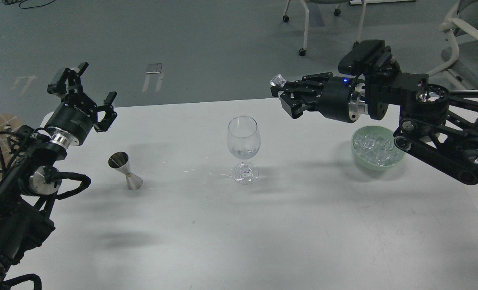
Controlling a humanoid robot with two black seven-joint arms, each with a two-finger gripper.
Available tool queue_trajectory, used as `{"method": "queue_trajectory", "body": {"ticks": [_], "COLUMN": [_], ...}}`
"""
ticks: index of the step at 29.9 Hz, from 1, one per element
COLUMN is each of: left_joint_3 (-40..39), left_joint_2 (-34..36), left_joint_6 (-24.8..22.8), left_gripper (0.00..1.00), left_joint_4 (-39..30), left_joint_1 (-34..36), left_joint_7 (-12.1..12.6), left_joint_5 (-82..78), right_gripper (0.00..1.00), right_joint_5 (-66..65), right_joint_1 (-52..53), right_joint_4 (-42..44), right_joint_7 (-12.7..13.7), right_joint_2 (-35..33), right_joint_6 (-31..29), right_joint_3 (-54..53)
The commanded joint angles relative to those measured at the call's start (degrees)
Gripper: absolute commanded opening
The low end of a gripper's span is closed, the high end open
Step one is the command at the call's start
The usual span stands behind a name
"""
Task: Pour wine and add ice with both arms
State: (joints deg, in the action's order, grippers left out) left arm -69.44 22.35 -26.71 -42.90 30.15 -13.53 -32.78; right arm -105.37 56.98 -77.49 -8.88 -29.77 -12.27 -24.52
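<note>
Ice (278,81), one cube, sits pinched at our right gripper (280,93) tips, above and right of the wineglass (244,147); more fills the bowl (360,155) further right. Slippery, hard: we grip flat faces. Left gripper (89,89) gapes empty.

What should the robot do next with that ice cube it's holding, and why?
Probably carry the right gripper left and lower, until its ice cube hangs over the wine glass. The cube is pinched up high, right of the glass's rim, so dropping it now would miss.
</note>
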Motion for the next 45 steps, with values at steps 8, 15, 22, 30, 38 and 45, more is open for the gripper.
{"method": "queue_trajectory", "body": {"ticks": [8, 15, 22, 30, 38, 45], "left_joint_3": [0.0, 0.0, 0.0, -0.1, -0.1, -0.1], "left_joint_2": [-0.5, -0.6, -0.6, -0.7, -1.2, -1.3], "left_joint_6": [0.0, 0.0, 0.0, 0.0, 0.0, 0.0], "left_gripper": [0.98, 0.98, 0.98, 0.98, 0.98, 0.98], "left_joint_4": [0.0, 0.0, 0.0, 0.0, 0.0, 0.0], "left_joint_1": [0.2, 0.0, 0.0, 0.0, 0.2, 0.2], "left_joint_7": [0.0, 0.0, 0.0, -0.1, -0.1, -0.1], "left_joint_5": [0.0, 0.0, 0.0, 0.1, 0.1, 0.1], "right_gripper": [0.17, 0.17, 0.17, 0.17, 0.21, 0.29], "right_joint_5": [0.0, 0.0, -0.2, -0.3, -0.3, -0.6], "right_joint_1": [1.3, 1.8, 1.8, 1.8, 1.8, 1.7], "right_joint_4": [-5.1, -4.9, -3.8, -2.9, -1.7, -1.4], "right_joint_7": [0.6, 0.6, 0.6, 0.7, 1.0, 1.6], "right_joint_2": [1.6, 3.7, 5.6, 6.7, 7.8, 8.5], "right_joint_6": [-4.6, -6.0, -6.0, -6.0, -6.0, -6.0], "right_joint_3": [-0.1, 0.0, 1.1, 1.1, 1.1, 1.1]}}
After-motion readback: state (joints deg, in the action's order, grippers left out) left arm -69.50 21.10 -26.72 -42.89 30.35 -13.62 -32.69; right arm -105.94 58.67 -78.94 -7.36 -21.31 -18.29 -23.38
